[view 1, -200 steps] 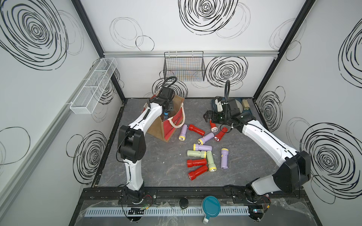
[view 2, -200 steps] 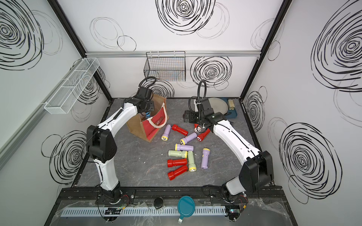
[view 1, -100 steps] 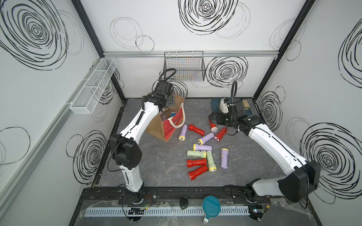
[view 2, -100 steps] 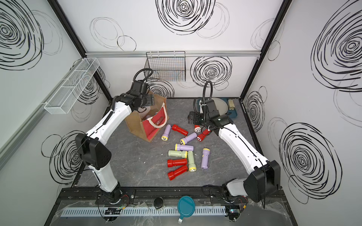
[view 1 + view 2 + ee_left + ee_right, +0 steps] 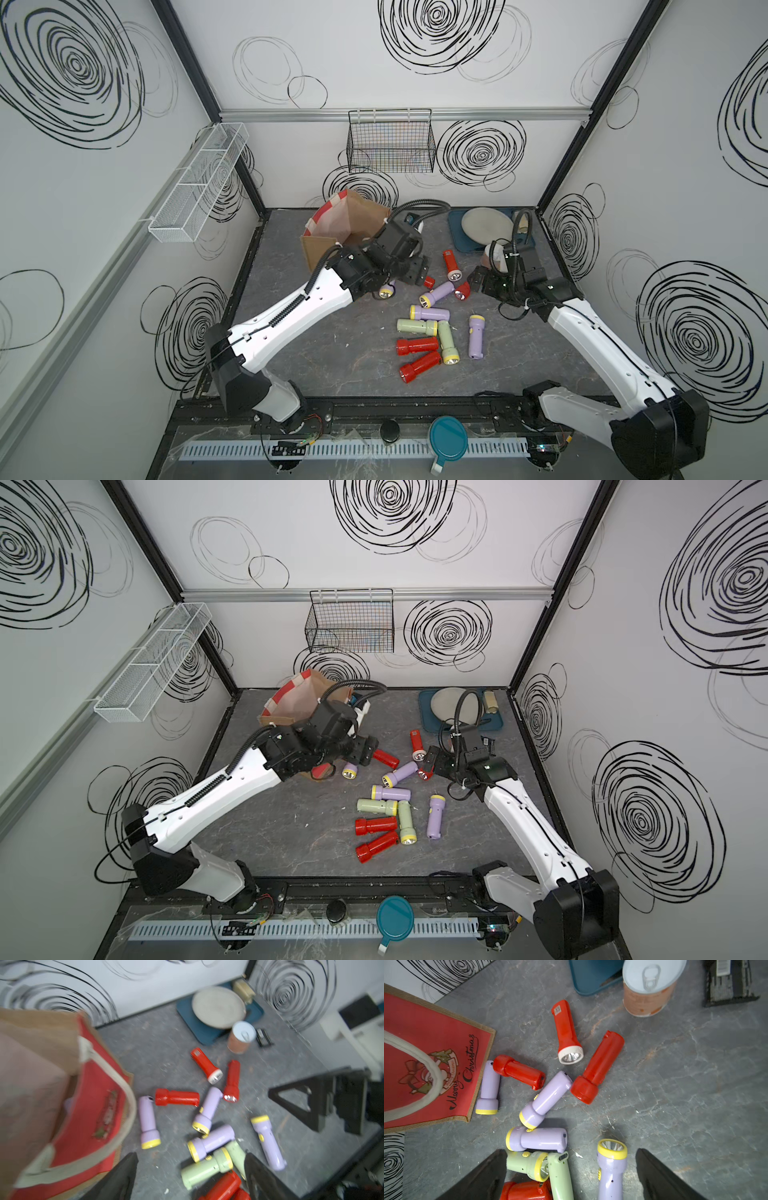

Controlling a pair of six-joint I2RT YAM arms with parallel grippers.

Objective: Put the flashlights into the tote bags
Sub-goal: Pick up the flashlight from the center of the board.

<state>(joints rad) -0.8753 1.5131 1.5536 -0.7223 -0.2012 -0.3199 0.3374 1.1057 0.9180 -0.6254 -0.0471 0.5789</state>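
So the left gripper (image 5: 190, 1156) is hanging wide open with nothing between its fingers, up in the air just beside the red panel of the tote bag (image 5: 332, 226). Calling the back wall 12 o'clock, that puts it near the middle of the grey table (image 5: 332, 361), a touch toward 12. Below it a lilac flashlight (image 5: 148, 1122) lies right along the bag's bottom edge, with a red flashlight (image 5: 176, 1097) crosswise at its tail.

The right gripper (image 5: 571, 1151) is spread wide too and empty, out toward 2 o'clock from centre, just beside another red one (image 5: 598, 1068).

I count eleven flashlights (image 5: 430, 312) on the table, none in either gripper: four lilac, two pale green, five red, one of those with a white head (image 5: 568, 1032). They're bunched from the centre down toward 5 o'clock.

The bag stands at about 11 o'clock, mouth open, cream handle (image 5: 425, 1076) draped over the red panel. There's a bit of blue (image 5: 409, 217) by its rim behind the left arm's cable; it might be a torch, but it's too blocked to say.

At 1 o'clock there's a blue tray (image 5: 459, 249) with a pale plate (image 5: 486, 226) on it, and a tan can (image 5: 648, 991) with a white lid just beside the tray.
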